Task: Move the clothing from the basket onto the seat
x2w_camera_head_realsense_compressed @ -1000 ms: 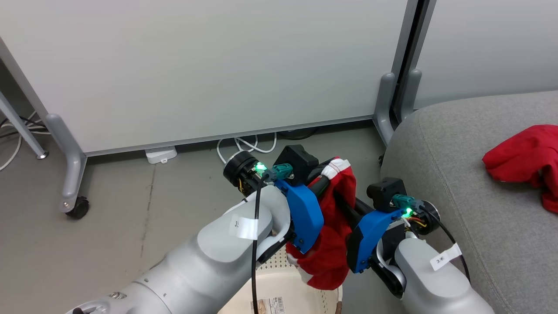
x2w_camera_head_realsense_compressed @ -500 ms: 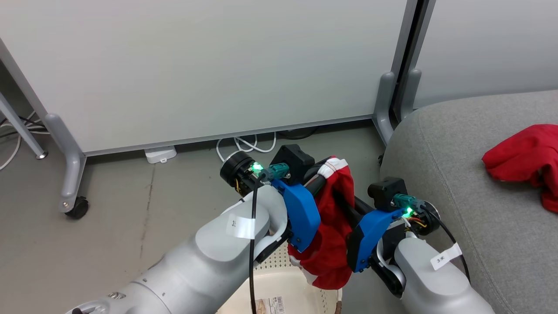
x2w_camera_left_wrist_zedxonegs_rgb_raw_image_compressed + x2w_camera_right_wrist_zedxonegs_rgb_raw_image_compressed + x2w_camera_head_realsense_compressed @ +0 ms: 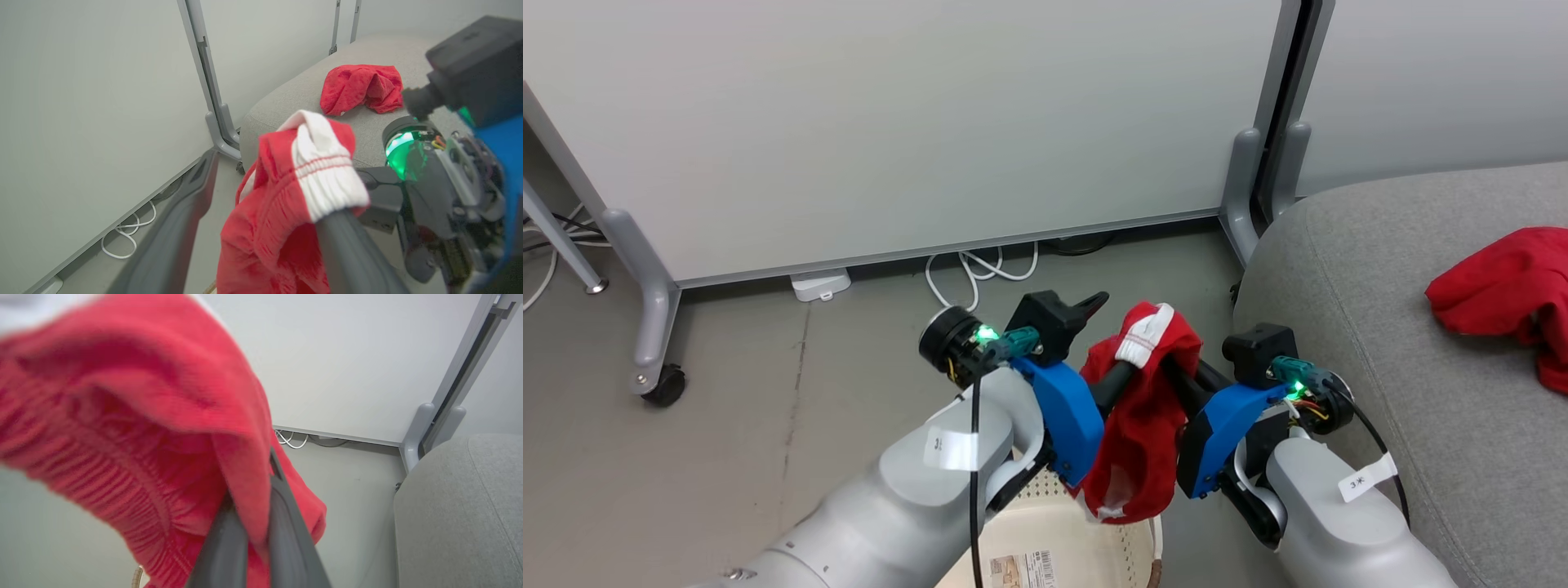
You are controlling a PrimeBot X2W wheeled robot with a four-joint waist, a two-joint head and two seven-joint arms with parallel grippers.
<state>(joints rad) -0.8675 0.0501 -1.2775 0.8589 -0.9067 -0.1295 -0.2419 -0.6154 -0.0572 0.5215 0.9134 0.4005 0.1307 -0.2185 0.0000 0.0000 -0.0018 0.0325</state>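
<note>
Spanning the rear of the head view, a flat white partition panel (image 3: 931, 122) stands on grey metal legs above a grey concrete floor (image 3: 727, 408). A large light grey fabric-upholstered seat cushion (image 3: 1347, 327) with a stitched seam occupies the right side. A cream-white perforated plastic basket (image 3: 1058, 523) sits at the bottom centre, between the two pale forearms.

Clothing is in two places:
- One crumpled bright red garment (image 3: 1503, 294) lies on the seat, well apart from both arms.
- A second bright red garment with a white ribbed cuff (image 3: 1143, 416) hangs between the two arms, above the far part of the basket. Contact between its lowest fold and the basket cannot be determined.

Left gripper (image 3: 267, 163): the jaws stand wide apart. The cuffed end of the hanging garment is draped over one dark finger; the other finger is bare.

Right gripper (image 3: 253, 486): the jaws are nearly together, pinching a fold of the same red fabric between them.

A white looped cable (image 3: 976, 273) lies on the floor at the foot of the panel.
</note>
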